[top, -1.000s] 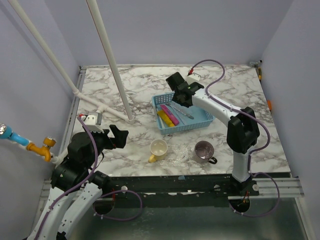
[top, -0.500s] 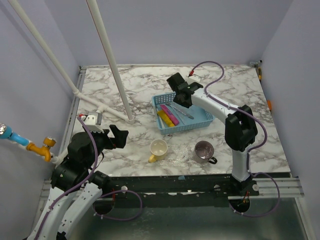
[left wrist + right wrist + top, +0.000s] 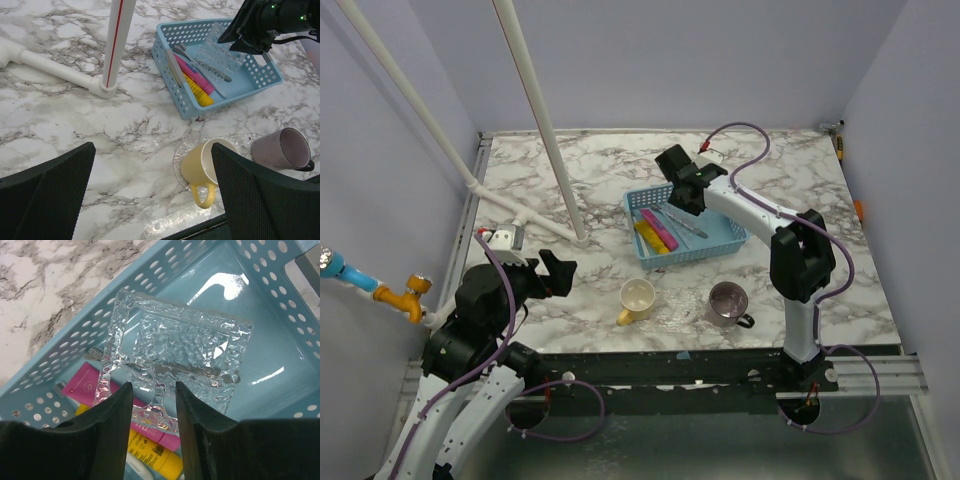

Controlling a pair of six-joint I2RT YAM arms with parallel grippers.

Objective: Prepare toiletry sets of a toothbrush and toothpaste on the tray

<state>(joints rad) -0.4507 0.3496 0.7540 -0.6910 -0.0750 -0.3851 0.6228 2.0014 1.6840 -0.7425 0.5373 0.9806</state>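
Observation:
A blue basket (image 3: 720, 245) holds a pink tube (image 3: 87, 385), a yellow tube (image 3: 150, 452), a grey brush (image 3: 205, 62) and a pale brush (image 3: 174, 67) leaning on its left wall. A clear textured tray (image 3: 180, 345) lies tilted on them. My right gripper (image 3: 154, 387) hangs over the basket's back part, jaws narrowly apart above the clear tray's near rim. My left gripper (image 3: 152, 165) is wide open and empty over the table front left, beside the yellow mug.
A yellow mug (image 3: 205, 165) stands on a clear disc (image 3: 182, 157) near the front edge. A purple mug (image 3: 282, 148) is to its right. A white pipe (image 3: 117, 45) rises from the table left of the basket.
My right arm's elbow has shifted slightly left and the gripper barely moved over the basket. The left arm has not moved.

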